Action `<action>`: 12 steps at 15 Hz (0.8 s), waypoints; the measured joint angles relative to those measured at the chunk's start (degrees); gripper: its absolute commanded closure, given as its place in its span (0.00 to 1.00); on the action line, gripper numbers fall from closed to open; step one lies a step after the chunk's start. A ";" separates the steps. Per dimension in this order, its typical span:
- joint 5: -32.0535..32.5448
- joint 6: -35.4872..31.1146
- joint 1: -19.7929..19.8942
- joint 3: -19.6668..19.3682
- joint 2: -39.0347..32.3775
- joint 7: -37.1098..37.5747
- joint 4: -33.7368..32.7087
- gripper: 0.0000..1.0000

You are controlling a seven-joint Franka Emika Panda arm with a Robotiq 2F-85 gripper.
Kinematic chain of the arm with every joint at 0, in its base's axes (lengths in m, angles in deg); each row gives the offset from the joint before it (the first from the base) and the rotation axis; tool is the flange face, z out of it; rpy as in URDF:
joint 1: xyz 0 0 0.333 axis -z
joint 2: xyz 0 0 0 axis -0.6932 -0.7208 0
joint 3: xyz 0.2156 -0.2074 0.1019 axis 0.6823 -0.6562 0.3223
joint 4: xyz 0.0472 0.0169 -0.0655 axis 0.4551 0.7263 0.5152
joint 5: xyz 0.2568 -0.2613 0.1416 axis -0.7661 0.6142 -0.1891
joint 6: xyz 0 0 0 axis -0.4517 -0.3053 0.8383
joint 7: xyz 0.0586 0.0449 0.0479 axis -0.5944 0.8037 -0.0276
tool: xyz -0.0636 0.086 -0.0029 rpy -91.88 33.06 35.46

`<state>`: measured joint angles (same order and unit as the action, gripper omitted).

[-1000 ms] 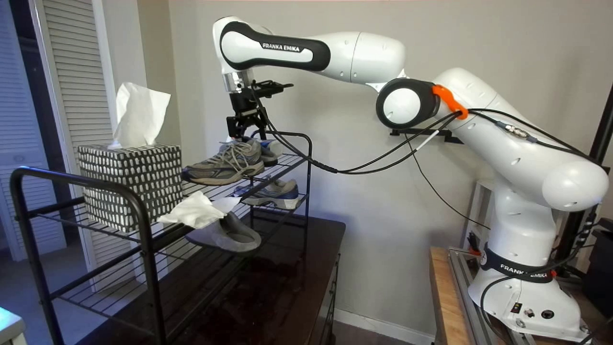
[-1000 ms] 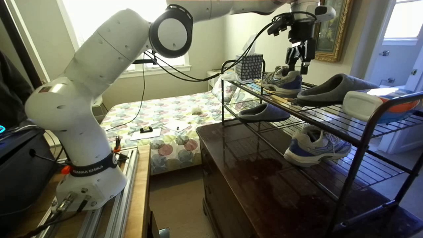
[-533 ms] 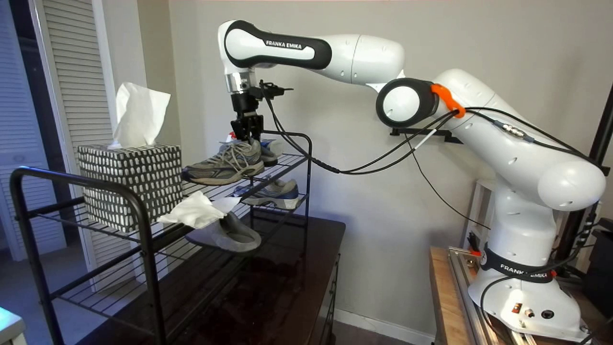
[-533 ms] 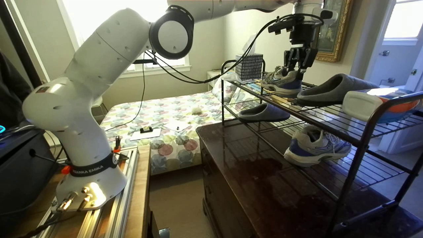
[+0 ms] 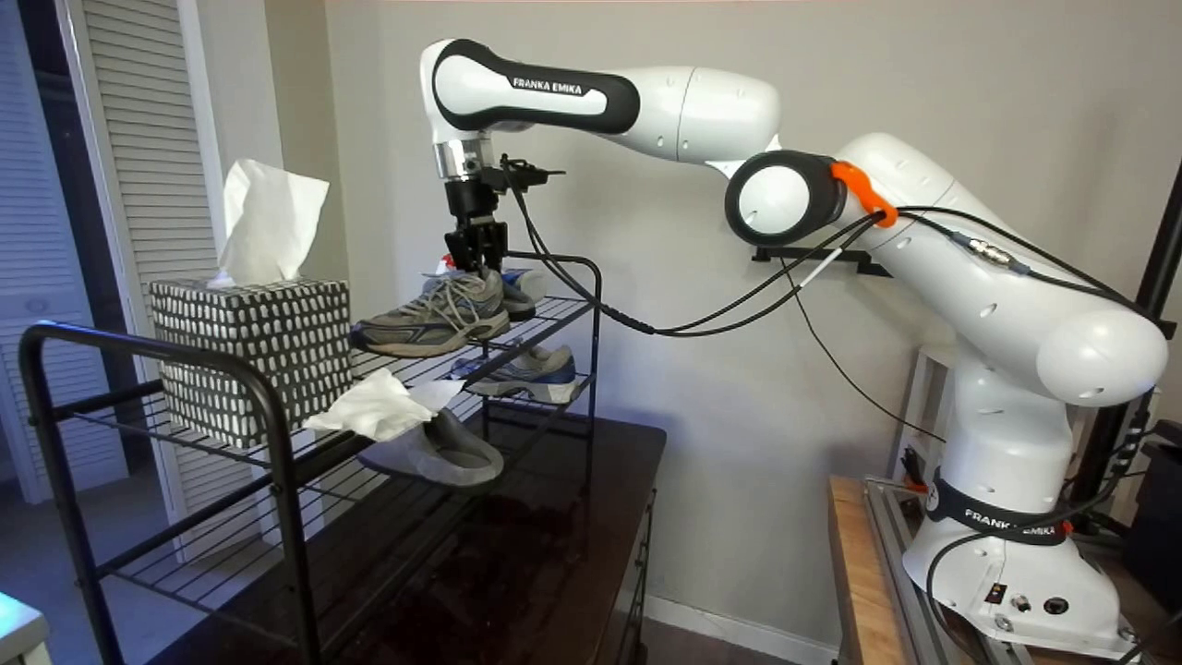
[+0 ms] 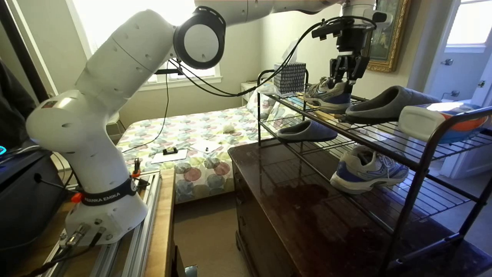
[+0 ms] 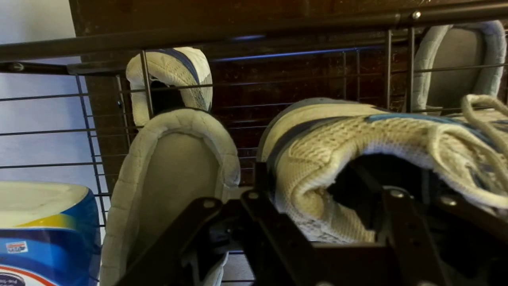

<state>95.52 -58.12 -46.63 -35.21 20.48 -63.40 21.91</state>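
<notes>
A grey sneaker with blue trim [image 5: 429, 319] [image 6: 326, 96] sits on the upper shelf of a black wire rack [image 5: 294, 545]. My gripper [image 5: 487, 265] [image 6: 344, 81] points down at its heel. In the wrist view, a finger [image 7: 261, 178] lies against the outside of the sneaker's heel [image 7: 297, 159], while its opposite goes down into the dark shoe opening. The jaws are part open around the heel wall; the inner fingertip is hidden. Right beside the outer finger is a grey slipper [image 6: 396, 104] [image 7: 178, 167] on that same shelf.
On the upper shelf stand a patterned tissue box [image 5: 249, 360], a crumpled tissue [image 5: 379, 406] and a white and blue container [image 6: 423, 119]. Below are another sneaker [image 6: 357, 173] and a slipper [image 6: 307, 131]. The rack stands on a dark dresser [image 6: 292, 204].
The jaws have partly closed around the sneaker's heel, and the gripper has barely shifted. The sneaker stays where it was. Over the last half second nothing visibly moves.
</notes>
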 measured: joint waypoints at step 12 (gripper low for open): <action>0.12 -0.42 0.04 -0.28 0.00 0.73 0.00 0.65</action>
<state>95.64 -58.54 -46.59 -35.49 20.48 -62.67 21.91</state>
